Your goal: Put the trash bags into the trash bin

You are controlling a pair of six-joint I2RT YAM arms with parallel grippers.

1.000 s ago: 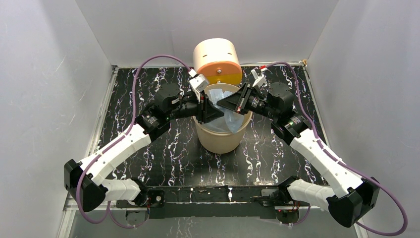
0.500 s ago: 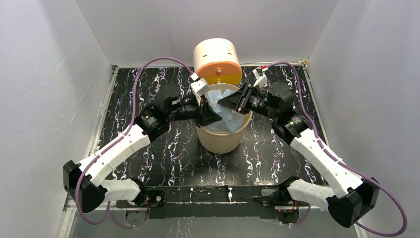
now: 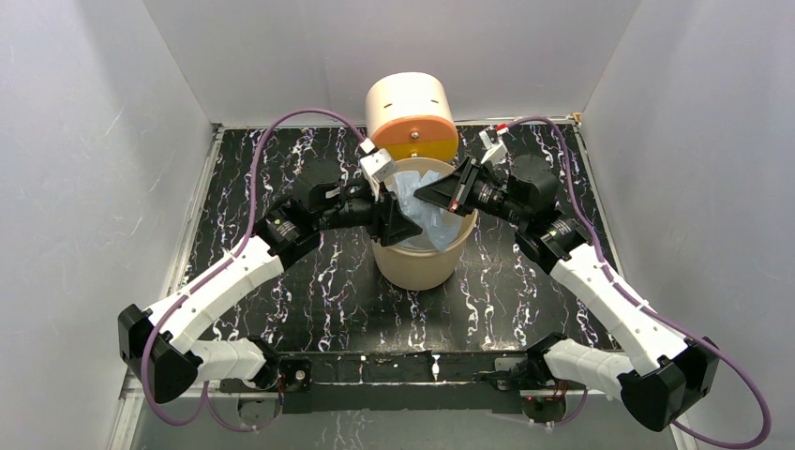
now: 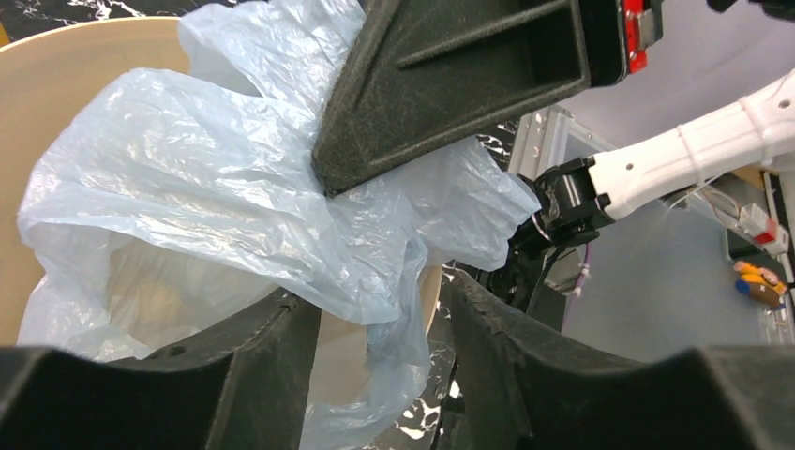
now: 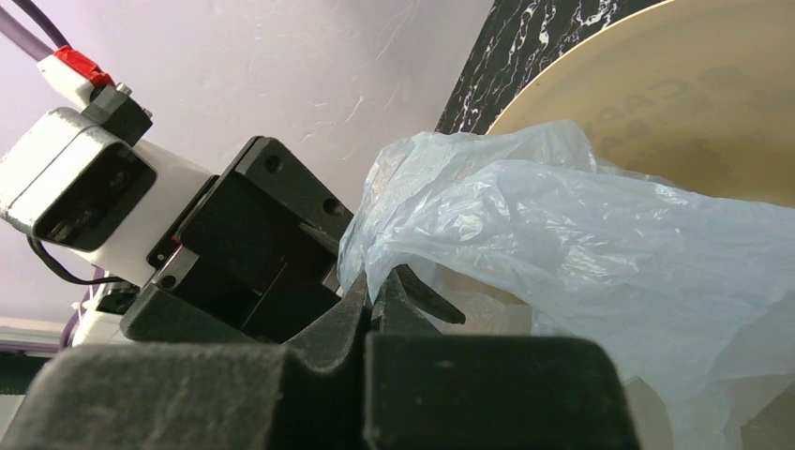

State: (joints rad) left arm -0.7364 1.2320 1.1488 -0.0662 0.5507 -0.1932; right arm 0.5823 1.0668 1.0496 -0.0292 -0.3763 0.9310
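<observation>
One pale-blue bag (image 3: 427, 211) lies crumpled in the mouth of one tan bin (image 3: 412, 267), its length running diagonally from far-left rim to near-right rim. Two grippers meet over it: the left gripper (image 3: 405, 223) gapes around loose film, and the right gripper (image 5: 381, 286) is pinched on a fold. One cream cylinder (image 3: 411, 108) stands just behind.

Bin (image 3: 422, 267) on table (image 3: 309, 291), centre, toward rear. Cylinder (image 3: 411, 112) directly behind bin, close to rear rim; contact cannot be told. Bag (image 3: 433, 214) in bin mouth: upper part bunched above rim, remainder hanging inside. Left gripper (image 3: 411, 225) over bin's left rim, reaching in from left, bag film between its fingers. Right gripper (image 3: 422, 197) over bin's right-rear rim, reaching in from right, tip against top of bag. Both gripper tips near each other above bin mouth, bag between them.
</observation>
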